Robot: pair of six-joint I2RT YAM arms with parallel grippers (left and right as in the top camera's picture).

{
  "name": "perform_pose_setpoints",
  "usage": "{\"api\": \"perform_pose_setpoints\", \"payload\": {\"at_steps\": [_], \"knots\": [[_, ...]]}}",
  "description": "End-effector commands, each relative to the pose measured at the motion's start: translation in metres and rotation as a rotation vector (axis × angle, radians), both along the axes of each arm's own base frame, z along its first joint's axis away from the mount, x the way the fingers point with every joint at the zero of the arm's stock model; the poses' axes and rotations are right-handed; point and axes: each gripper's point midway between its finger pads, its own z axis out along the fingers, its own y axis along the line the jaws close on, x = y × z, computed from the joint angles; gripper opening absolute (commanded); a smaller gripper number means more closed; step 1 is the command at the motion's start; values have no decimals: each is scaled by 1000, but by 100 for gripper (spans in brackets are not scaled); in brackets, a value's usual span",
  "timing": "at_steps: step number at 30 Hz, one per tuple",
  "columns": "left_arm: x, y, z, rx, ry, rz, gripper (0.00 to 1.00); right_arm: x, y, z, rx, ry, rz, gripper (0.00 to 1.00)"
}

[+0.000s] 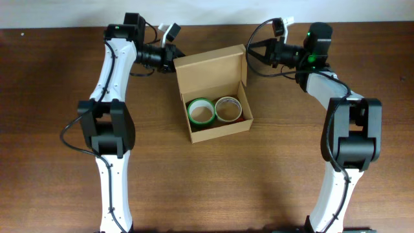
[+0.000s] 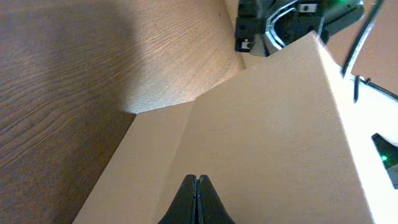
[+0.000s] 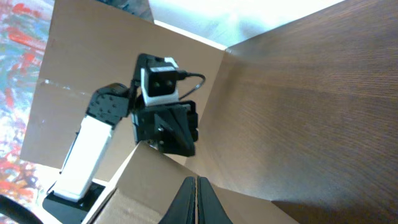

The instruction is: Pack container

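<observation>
The container (image 1: 220,131) is a tan cardboard box in the middle of the table, with its flap lid (image 1: 212,70) standing open at the back. Inside lie a green-edged tape roll (image 1: 201,111) and a beige tape roll (image 1: 227,108), side by side. My left gripper (image 1: 173,59) is shut at the lid's back left corner; in the left wrist view its tips (image 2: 197,178) rest against the lid (image 2: 261,124). My right gripper (image 1: 249,55) is shut at the lid's back right corner; in the right wrist view its tips (image 3: 196,179) sit over the cardboard (image 3: 143,180).
The dark wooden table (image 1: 272,175) runs on all sides of the box. The left arm (image 3: 161,118) shows beyond the lid in the right wrist view. Both arm bases stand at the table's front edge.
</observation>
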Motion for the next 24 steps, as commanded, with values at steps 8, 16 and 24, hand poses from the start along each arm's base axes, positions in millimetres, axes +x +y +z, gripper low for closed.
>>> {"api": "perform_pose_setpoints", "payload": {"at_steps": [8,16,24], "knots": [[-17,-16,58,42,-169,-45,1,-16,7,30,20,-86,138,4],[-24,-26,51,84,-149,-66,1,-24,13,53,25,-149,216,4],[-26,-29,51,83,-146,-73,2,-16,18,64,38,-67,186,4]]}}
